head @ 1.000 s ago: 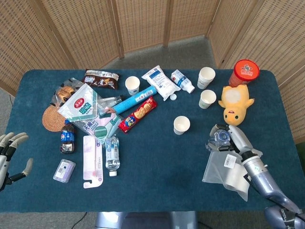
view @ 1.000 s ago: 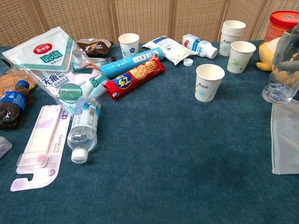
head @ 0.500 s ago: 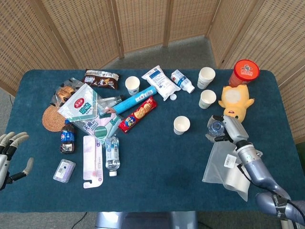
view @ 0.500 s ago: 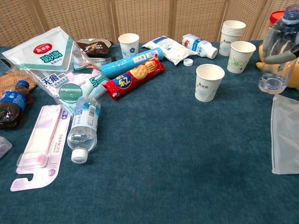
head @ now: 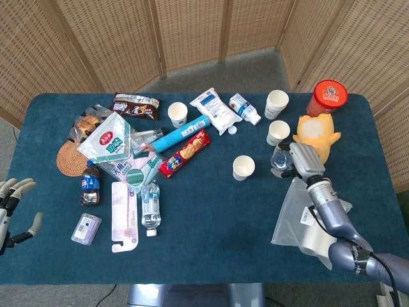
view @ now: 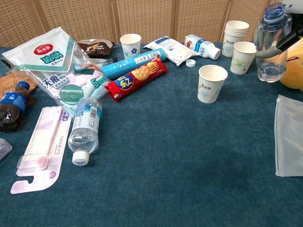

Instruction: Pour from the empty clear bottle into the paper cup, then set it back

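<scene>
My right hand [head: 299, 160] grips the empty clear bottle [head: 279, 160]. In the chest view the bottle [view: 271, 45] stands upright in the air at the far right, its blue neck ring on top, and only a bit of the right hand [view: 289, 40] shows at the frame edge. A paper cup [head: 243, 167] stands open on the blue cloth, left of the bottle and apart from it; in the chest view this cup [view: 211, 83] is lower left of the bottle. Off the table's left edge, my left hand [head: 13, 206] hangs with spread fingers, holding nothing.
Another paper cup [view: 245, 56] and a cup stack [view: 236, 32] stand just behind the bottle. A yellow plush toy [head: 315, 137] and red tub [head: 328, 97] sit to the right. A clear zip bag [head: 307, 214] lies under my right arm. Snack packs and a lying water bottle [head: 150, 204] crowd the left half.
My right hand has carried the clear bottle level through the air towards the cups; the bottle has turned from tilted to upright. The left hand stays put.
</scene>
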Robot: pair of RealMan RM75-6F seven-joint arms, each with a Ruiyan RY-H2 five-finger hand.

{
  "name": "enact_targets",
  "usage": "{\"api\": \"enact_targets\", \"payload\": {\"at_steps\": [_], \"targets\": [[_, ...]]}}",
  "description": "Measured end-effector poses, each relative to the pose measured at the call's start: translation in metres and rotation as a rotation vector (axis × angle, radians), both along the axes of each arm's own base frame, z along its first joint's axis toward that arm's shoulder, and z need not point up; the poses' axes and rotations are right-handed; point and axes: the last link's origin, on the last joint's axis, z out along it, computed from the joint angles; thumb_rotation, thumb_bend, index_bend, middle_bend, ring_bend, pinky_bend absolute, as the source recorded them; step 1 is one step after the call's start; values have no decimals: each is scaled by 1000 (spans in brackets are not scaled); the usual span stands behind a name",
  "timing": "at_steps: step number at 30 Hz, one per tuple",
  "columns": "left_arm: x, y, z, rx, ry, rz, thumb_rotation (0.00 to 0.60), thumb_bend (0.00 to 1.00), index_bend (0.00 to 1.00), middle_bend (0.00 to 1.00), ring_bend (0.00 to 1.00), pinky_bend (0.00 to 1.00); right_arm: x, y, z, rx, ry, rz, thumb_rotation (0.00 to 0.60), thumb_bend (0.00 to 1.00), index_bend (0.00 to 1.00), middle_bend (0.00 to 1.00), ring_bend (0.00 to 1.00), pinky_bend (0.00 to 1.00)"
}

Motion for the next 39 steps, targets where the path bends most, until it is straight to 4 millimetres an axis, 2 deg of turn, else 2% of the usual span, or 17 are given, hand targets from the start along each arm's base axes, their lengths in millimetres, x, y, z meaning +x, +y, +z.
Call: {"api": "enact_targets", "payload": {"at_steps": [17, 33, 39], "targets": [[0, 2, -1, -13, -5, -15, 332, 490, 152, 171, 87, 45, 10, -16, -10, -68, 216, 10, 600, 281, 592, 608, 554, 474], [-3, 2, -3, -21, -16, -31, 331, 490, 151, 171, 87, 45, 52, -18, -40, -71, 391, 37, 600, 275, 589, 602, 556, 475], [-6, 3, -4, -26, -21, -33, 335, 490, 151, 171, 86, 45, 61, -17, -49, -72, 430, 54, 600, 274, 586, 600, 556, 474]]}}
